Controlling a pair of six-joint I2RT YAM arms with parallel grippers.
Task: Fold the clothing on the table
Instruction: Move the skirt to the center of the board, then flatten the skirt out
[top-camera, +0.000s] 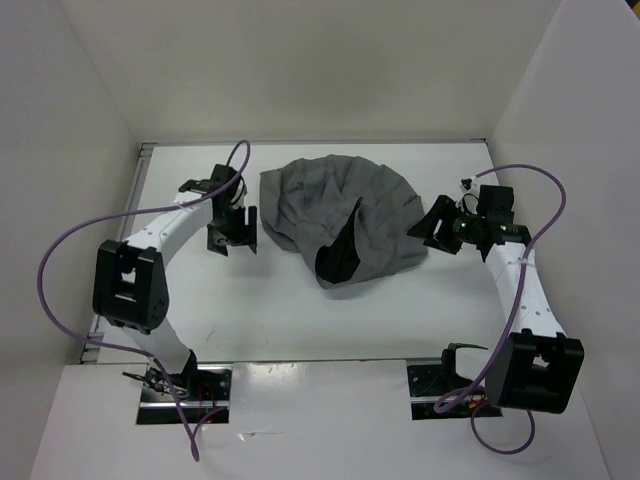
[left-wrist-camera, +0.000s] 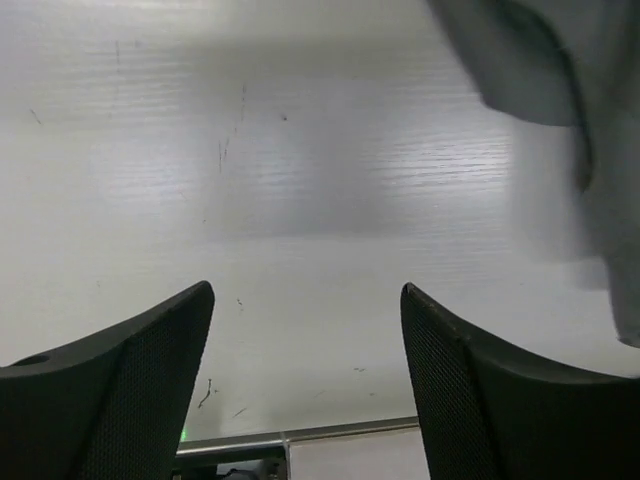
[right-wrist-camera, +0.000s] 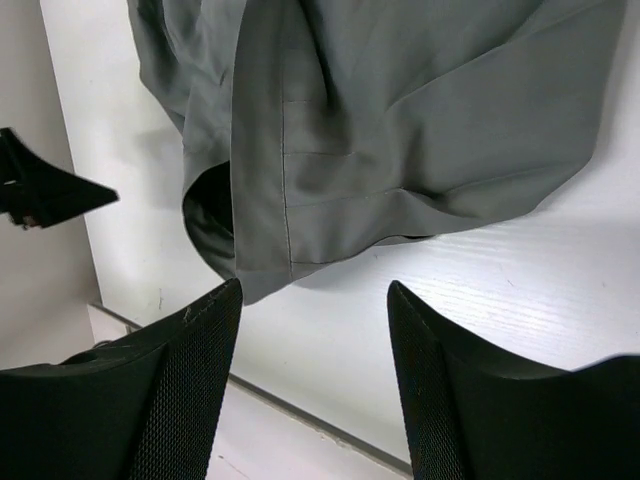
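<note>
**Item:** dark grey pleated garment (top-camera: 345, 210), skirt-like. It lies crumpled in a rounded heap on the white table (top-camera: 300, 320). Its near edge is turned up, showing a dark inner opening (top-camera: 338, 258). A stitched hem and seam show in the right wrist view.

**Left gripper** (top-camera: 232, 243): just beside the garment's left edge, apart from it. Jaws spread wide with nothing between them and bare table below. In its wrist view a grey fold sits off to the upper right.

**Right gripper** (top-camera: 438, 232): just beside the garment's right edge. Jaws spread and empty. In its wrist view the black fingers (right-wrist-camera: 170, 380) stop short of the hem.

**Purple cables** (top-camera: 60, 250): one loop on each arm, outward of the garment and well apart from it.

**White walls** (top-camera: 300, 60): behind the garment and on either side.
</note>
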